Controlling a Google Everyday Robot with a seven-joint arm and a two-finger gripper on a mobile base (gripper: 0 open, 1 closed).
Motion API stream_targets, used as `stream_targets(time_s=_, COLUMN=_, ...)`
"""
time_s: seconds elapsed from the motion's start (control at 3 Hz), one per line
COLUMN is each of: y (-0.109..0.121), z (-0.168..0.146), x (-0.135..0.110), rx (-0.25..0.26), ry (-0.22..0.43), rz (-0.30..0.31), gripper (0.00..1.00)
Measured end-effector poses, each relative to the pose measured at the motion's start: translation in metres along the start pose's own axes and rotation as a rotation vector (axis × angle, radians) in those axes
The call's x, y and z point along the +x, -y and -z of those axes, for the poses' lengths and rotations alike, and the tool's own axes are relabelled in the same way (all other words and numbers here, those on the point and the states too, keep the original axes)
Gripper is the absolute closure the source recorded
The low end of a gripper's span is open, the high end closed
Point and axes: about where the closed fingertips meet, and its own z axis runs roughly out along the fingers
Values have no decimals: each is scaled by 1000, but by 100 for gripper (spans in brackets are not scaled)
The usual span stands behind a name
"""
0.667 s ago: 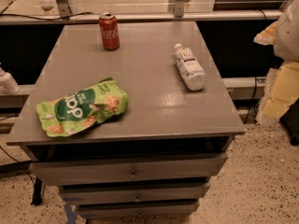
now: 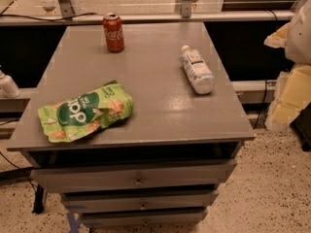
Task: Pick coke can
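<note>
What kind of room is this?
Probably a lab or workshop: a grey drawer cabinet with a can, bottle and chip bag on top, a metal rail behind, a speckled floor. The tool is at the right edge, beside the cabinet.

Lab or workshop test area: grey drawer cabinet on speckled floor, loose cables, metal rail behind. Gripper blurred at right edge.

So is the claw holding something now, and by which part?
Nothing: the claw hangs beyond the right edge of the grey table, and the small red coke can stands untouched at its far left.
</note>
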Motion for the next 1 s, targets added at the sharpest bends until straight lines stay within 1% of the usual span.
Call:
stream_targets(time_s=0.33, y=-1, z=-13, x=-8, rx=-29, ry=90, rz=-37, gripper=0)
stream_targets(time_s=0.67, y=9, z=-52, x=-30, rx=-93, ry=266, rz=-117, gripper=0)
stream_targets(time_s=1.0, y=34, z=-83, x=-76, rx=-142, ry=492, rz=-159, gripper=0)
